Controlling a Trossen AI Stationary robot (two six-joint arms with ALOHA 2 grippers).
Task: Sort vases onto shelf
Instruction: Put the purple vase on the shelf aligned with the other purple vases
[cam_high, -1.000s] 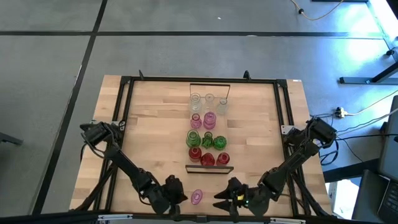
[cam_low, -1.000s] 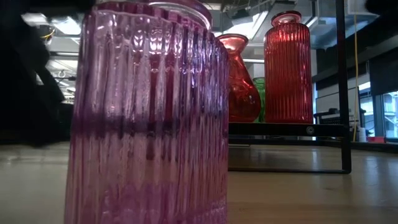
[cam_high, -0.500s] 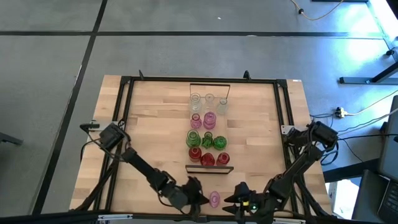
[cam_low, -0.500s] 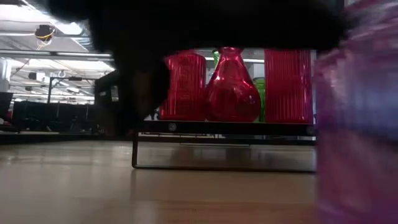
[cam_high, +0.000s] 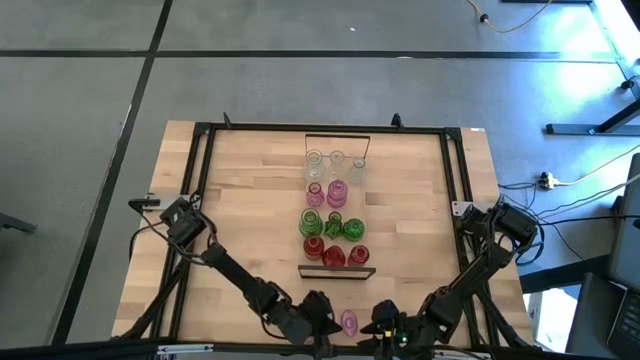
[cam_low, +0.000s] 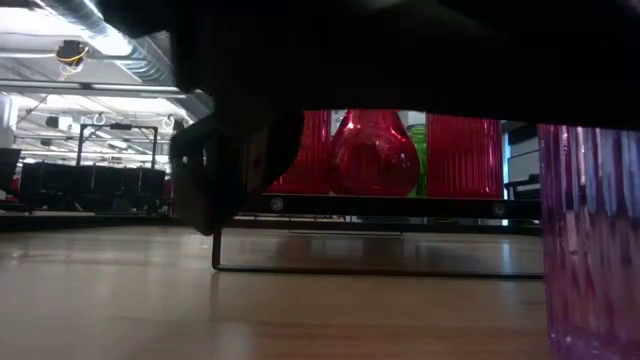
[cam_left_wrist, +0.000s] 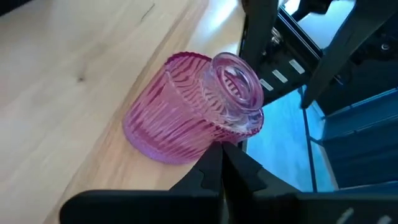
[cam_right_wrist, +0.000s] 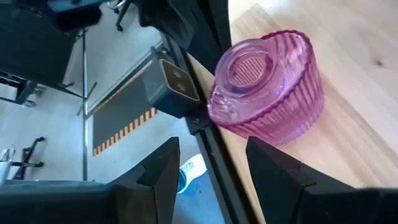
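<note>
At the slatted wooden tabletop's (cam_high: 250, 215) near edge, a ribbed pink glass vase (cam_high: 348, 322) stands, light, slippery and breakable, best pinched at its narrow neck by the half-spread, empty right gripper (cam_right_wrist: 211, 165), left gripper (cam_left_wrist: 222, 163) clenched empty beside it.

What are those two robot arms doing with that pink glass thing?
Both arms are reaching to the near edge of the table, where one small ribbed pink glass vase stands. The left gripper, fingers shut, sits right beside it. The right gripper, fingers apart, waits on the other side. The other coloured vases already stand on the light-wood shelf.
</note>
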